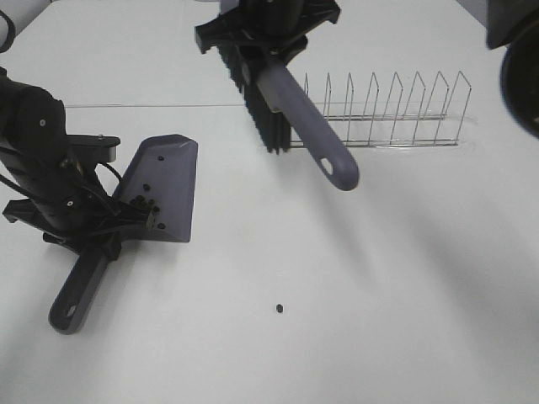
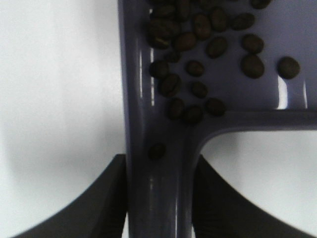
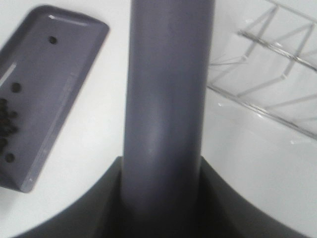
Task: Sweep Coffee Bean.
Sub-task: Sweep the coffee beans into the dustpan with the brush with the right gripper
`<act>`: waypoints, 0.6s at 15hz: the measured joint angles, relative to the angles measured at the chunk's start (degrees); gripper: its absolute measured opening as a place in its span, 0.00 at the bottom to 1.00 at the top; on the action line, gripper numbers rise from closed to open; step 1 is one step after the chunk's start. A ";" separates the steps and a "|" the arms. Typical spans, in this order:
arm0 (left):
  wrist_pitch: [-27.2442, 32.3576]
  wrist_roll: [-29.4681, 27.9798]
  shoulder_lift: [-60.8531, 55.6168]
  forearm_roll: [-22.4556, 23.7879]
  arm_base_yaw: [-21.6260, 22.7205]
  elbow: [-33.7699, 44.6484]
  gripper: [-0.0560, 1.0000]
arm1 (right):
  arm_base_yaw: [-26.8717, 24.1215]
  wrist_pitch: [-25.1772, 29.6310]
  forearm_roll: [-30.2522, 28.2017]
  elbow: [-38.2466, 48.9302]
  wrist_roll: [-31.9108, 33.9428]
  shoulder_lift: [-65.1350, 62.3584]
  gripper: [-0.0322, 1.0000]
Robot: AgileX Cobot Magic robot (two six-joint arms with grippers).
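The grey dustpan (image 1: 160, 185) lies on the white table at the left, with several dark coffee beans (image 1: 145, 202) heaped at its back wall; they show close up in the left wrist view (image 2: 198, 49). One coffee bean (image 1: 279, 309) lies alone on the table, in front of and to the right of the pan. My left gripper (image 1: 114, 236) is shut on the dustpan handle (image 2: 158, 198). My right gripper (image 1: 265, 46) is shut on the grey brush handle (image 3: 166, 99) and holds the brush (image 1: 263, 109) above the table at the back middle, bristles off the surface.
A wire dish rack (image 1: 387, 109) stands at the back right, just behind the brush handle's end; it also shows in the right wrist view (image 3: 277, 84). The dustpan (image 3: 44, 89) with its beans shows there too. A dark object (image 1: 522, 76) is at the far right edge.
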 joint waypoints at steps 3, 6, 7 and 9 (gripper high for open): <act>1.55 0.06 0.00 -0.06 0.00 -0.11 0.39 | -2.35 -0.06 -1.03 17.48 3.72 -9.28 0.37; 3.21 0.23 -0.06 -0.06 0.00 -0.11 0.39 | -2.46 -0.11 -1.26 42.69 11.63 -22.52 0.37; 3.55 0.23 -0.06 -0.06 0.00 -0.11 0.39 | -2.46 -0.23 -1.26 48.24 13.18 -25.15 0.37; 4.64 0.46 -0.11 -0.06 0.00 -0.11 0.39 | -2.46 -3.84 -1.26 58.79 17.19 -31.46 0.37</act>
